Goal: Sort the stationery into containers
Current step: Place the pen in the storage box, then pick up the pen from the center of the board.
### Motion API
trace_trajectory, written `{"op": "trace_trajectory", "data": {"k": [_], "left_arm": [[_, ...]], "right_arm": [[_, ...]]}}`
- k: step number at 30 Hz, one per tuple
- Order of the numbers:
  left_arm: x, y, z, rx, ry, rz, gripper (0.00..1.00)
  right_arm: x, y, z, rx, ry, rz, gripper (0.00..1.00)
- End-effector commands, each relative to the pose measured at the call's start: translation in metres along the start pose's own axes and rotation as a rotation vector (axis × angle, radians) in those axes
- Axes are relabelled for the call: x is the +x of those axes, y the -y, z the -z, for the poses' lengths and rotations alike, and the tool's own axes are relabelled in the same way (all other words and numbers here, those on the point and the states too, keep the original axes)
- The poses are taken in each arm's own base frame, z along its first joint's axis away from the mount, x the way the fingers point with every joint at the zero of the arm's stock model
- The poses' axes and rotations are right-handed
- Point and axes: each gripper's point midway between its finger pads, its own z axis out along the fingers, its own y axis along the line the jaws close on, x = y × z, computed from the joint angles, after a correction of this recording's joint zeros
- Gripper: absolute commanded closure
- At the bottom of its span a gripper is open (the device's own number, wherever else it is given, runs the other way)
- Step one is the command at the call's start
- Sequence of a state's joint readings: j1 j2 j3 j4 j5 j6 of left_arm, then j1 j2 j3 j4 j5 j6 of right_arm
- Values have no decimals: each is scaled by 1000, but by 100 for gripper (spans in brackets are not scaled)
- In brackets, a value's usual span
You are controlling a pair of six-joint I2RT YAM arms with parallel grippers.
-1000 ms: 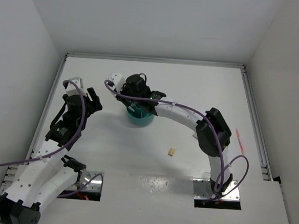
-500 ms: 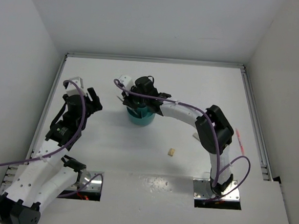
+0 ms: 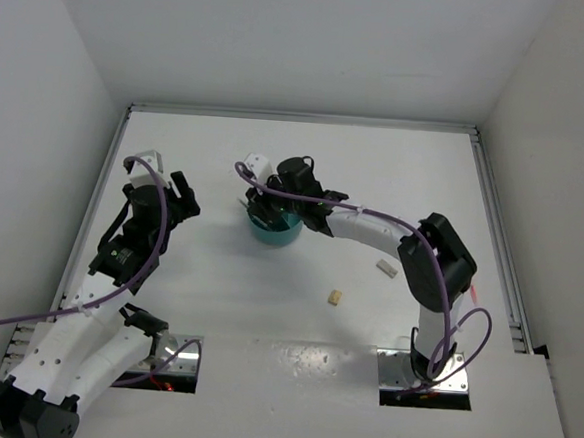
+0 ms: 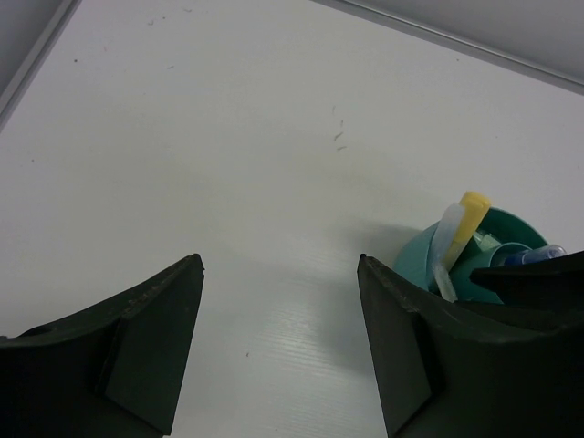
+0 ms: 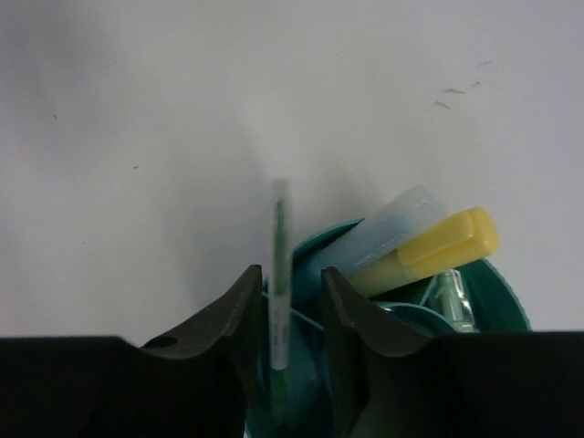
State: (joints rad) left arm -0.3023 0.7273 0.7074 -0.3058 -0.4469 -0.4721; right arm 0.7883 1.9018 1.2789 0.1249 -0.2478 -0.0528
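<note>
The teal round organiser (image 3: 274,233) stands at mid-table. It also shows in the right wrist view (image 5: 500,283) and the left wrist view (image 4: 415,263). It holds a yellow stick with a clear cap (image 5: 438,239), a mint-green item (image 5: 453,297) and a blue-capped tube (image 4: 537,255). My right gripper (image 3: 263,209) hangs over its left rim. Its jaws stand slightly apart around an upright thin green pen (image 5: 280,274) whose lower end is inside the organiser (image 5: 290,272). My left gripper (image 3: 180,197) is open and empty over bare table (image 4: 281,265), left of the organiser.
A tiny tan block (image 3: 336,297) lies on the table in front of the organiser. A beige stick (image 3: 386,269) lies to its right, near my right arm's elbow. A pink pen (image 3: 475,289) lies by the right rail, partly hidden by the arm.
My right wrist has shifted right over the organiser and its elbow has swung right, uncovering the beige stick. The left arm has not moved.
</note>
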Motion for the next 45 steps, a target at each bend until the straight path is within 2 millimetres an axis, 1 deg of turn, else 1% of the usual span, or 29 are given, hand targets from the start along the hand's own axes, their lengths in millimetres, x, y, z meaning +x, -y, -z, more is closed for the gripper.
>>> {"op": "trace_trajectory", "data": {"k": [1, 4, 7, 11, 12, 13, 15, 16, 17, 18, 19, 20, 21, 23, 24, 25, 26, 27, 28, 29, 30, 31, 32, 33, 34, 38, 39, 43, 45], "left_arm": [[-7, 3, 0, 6, 26, 2, 26], [-7, 3, 0, 6, 26, 2, 26], [-7, 3, 0, 6, 26, 2, 26], [-7, 3, 0, 6, 26, 2, 26], [-7, 3, 0, 6, 26, 2, 26], [-7, 3, 0, 6, 26, 2, 26], [-7, 3, 0, 6, 26, 2, 26], [-7, 3, 0, 6, 26, 2, 29], [-6, 4, 0, 14, 22, 2, 37], [-6, 4, 0, 14, 22, 2, 76], [-8, 6, 2, 29, 27, 6, 94], [-7, 8, 2, 39, 23, 15, 100], [-1, 15, 2, 82, 6, 14, 100], [1, 31, 3, 172, -2, 1, 100], [10, 55, 7, 313, -51, -21, 100], [15, 68, 9, 396, -67, -65, 100], [29, 88, 14, 518, -142, -93, 93], [35, 97, 16, 571, -172, -114, 65], [41, 103, 18, 617, -205, -138, 51], [44, 107, 19, 642, -228, -153, 41], [48, 112, 19, 667, -253, -153, 34], [49, 113, 20, 676, -256, -153, 24], [51, 112, 20, 673, -265, -154, 23], [47, 111, 21, 668, -252, -153, 19], [41, 110, 23, 663, -227, -151, 18], [24, 102, 25, 608, -158, -128, 18], [27, 99, 23, 595, -163, -129, 18], [22, 99, 27, 601, -143, -126, 18], [24, 98, 28, 598, -152, -127, 18]], "right_arm": [[-35, 1, 12, 0, 105, 25, 66], [-37, 1, 15, 0, 105, 25, 60], [-35, 0, 15, -1, 96, 23, 59], [-49, 3, 26, 17, 121, 64, 59], [-47, 2, 29, 14, 107, 70, 60], [-56, 3, 34, 16, 114, 82, 64], [-85, 13, 48, 65, 135, 112, 78], [-97, 35, 60, 186, 114, 104, 100], [-103, 47, 71, 262, 99, 98, 100], [-114, 72, 95, 425, 91, 87, 100], [-117, 92, 115, 546, 85, 83, 100], [-119, 108, 135, 672, 100, 68, 100], [-115, 134, 170, 880, 84, 60, 100], [-97, 144, 199, 954, 5, 102, 93], [-77, 157, 213, 1008, -85, 92, 88], [-47, 156, 221, 984, -205, 83, 71], [-15, 163, 231, 982, -288, 55, 68], [6, 165, 240, 988, -343, 37, 67], [18, 166, 252, 1000, -367, 25, 64], [35, 171, 264, 1028, -403, 11, 63], [66, 179, 278, 1045, -464, -27, 61], [81, 180, 283, 1019, -484, -61, 56], [95, 180, 290, 1004, -507, -100, 54], [113, 185, 305, 1007, -539, -159, 53], [126, 179, 306, 956, -568, -200, 53], [169, 173, 335, 947, -633, -307, 52], [181, 179, 350, 989, -656, -334, 52], [228, 182, 372, 1010, -743, -445, 49], [246, 178, 372, 985, -759, -489, 49]]}}
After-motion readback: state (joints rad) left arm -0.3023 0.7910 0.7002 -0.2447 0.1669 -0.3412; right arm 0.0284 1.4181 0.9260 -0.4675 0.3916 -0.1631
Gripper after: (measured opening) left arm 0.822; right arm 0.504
